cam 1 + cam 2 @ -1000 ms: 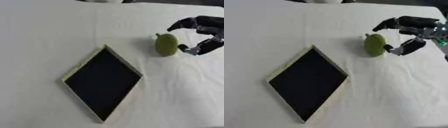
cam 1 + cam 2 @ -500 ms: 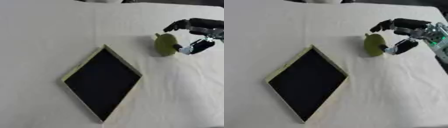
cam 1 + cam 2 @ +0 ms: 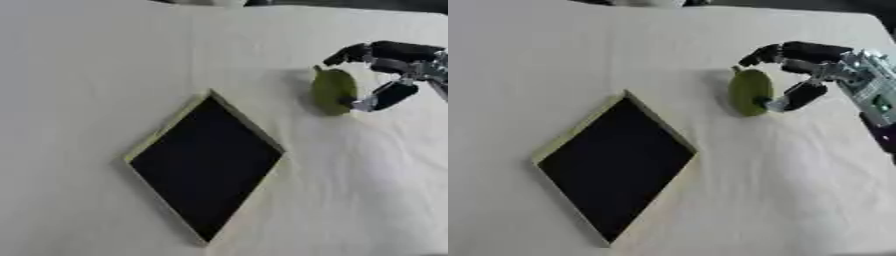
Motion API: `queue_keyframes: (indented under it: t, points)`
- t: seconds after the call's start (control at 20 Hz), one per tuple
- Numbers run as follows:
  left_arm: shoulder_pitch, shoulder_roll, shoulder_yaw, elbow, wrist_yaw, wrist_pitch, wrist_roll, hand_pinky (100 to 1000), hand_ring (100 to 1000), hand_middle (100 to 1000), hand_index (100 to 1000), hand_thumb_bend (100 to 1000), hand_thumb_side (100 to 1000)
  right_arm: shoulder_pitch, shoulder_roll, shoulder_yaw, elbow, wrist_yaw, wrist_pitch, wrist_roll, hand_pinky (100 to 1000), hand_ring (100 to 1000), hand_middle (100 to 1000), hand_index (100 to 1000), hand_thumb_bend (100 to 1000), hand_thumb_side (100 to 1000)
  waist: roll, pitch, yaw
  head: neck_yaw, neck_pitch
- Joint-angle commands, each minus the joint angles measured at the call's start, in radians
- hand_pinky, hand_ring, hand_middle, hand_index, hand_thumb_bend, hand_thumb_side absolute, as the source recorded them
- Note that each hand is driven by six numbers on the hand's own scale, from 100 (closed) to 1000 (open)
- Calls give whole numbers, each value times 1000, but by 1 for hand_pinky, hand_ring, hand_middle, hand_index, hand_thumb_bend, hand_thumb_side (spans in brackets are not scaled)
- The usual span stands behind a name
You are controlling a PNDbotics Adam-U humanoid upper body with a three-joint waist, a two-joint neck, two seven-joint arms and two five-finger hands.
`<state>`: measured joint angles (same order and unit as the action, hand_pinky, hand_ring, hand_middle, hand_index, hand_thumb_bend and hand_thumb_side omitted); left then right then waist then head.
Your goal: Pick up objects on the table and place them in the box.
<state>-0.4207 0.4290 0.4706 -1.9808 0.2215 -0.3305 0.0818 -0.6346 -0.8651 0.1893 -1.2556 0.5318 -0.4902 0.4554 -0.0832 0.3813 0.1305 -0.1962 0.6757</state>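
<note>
White cloth covered the table. Since a second before, the right hand had closed in on the green fruit, fingers spread around it, right of the box.

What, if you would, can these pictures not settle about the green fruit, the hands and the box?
- Green fruit: both views blur it, so its kind stays unclear.
- Right hand: whether its fingers touch the fruit is blurred.
- Left hand: in neither view.
- Box: dark interior hides its depth.
</note>
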Motion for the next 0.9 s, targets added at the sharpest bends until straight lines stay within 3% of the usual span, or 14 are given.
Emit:
queue_keyframes:
  t: [0.05,0.35,0.5,0.75,0.8,0.9]
  points:
    - [-8,21,5,-19,5,1,-1,493,609,626,657,100,464,-17,-18,5,28,38,-7,-9,859,875,850,952,272,285,2,-19,2,-2,-7]
    - [-11,21,3,-19,5,2,1,494,609,625,657,100,464,-16,-5,12,63,55,-7,-39,851,845,779,893,213,256,0,-22,4,2,-10]
    - [-11,21,4,-19,5,2,3,494,609,626,657,100,465,-6,0,-1,45,11,-16,-63,827,817,734,802,100,101,0,-22,3,5,-14]
    - [-11,22,3,-19,4,2,3,494,609,626,657,100,465,13,-7,-14,-3,-57,-4,-73,823,812,723,794,100,100,0,-22,3,6,-15]
    - [-11,22,4,-19,4,2,3,494,610,626,657,100,465,13,-7,-14,-6,-61,-2,-72,763,744,627,718,100,100,0,-22,3,7,-15]
    - [-9,23,5,-19,3,2,5,494,609,625,657,100,465,11,5,-41,-36,-80,-11,-86,743,701,603,692,100,100,1,-25,-4,13,-14]
